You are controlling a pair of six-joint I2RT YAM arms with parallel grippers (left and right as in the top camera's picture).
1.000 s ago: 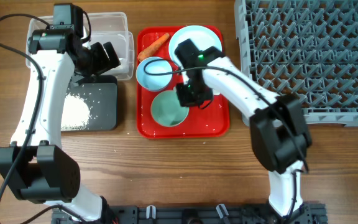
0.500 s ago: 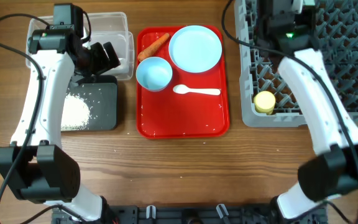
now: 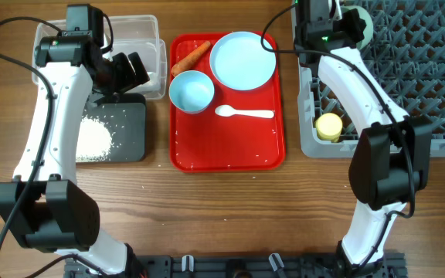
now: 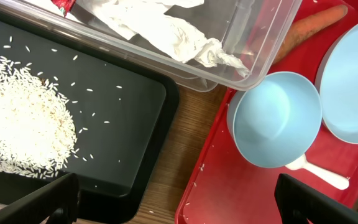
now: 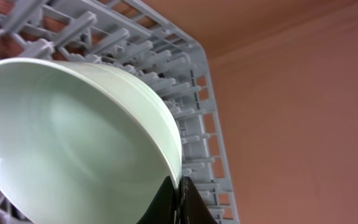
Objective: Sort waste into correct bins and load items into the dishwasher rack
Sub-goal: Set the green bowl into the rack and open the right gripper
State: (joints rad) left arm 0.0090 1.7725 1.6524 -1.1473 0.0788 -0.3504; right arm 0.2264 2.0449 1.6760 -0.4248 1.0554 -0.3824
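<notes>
Loading is the job right now. One big grey rack (image 3: 408, 69) sits on the right. The right claw (image 5: 176, 198) is pinched shut on the rim of the green bowl (image 5: 73, 143) and holds it over the rack's far left corner. Next, I think the bowl must come down between the pegs, tipped so it stands, and only then should the claw let go. One red tray (image 3: 230, 150) lies in the middle. Two bins sit on the left: one clear tub (image 3: 154, 46) far and one black tray (image 3: 130, 131) near. The left claw (image 4: 185, 200) is wide open, holds nothing, and hangs near where the two bins meet. On the red tray are one plate (image 3: 242, 59), one blue bowl (image 3: 191, 91), one carrot (image 3: 191, 57) and one spoon (image 3: 246, 113). That makes two bowls. One yellow cup (image 3: 329, 127) is in the rack's near left corner. Tissue (image 4: 160, 28) is in the tub, and one pile of rice (image 3: 91, 139) is on the black tray.
</notes>
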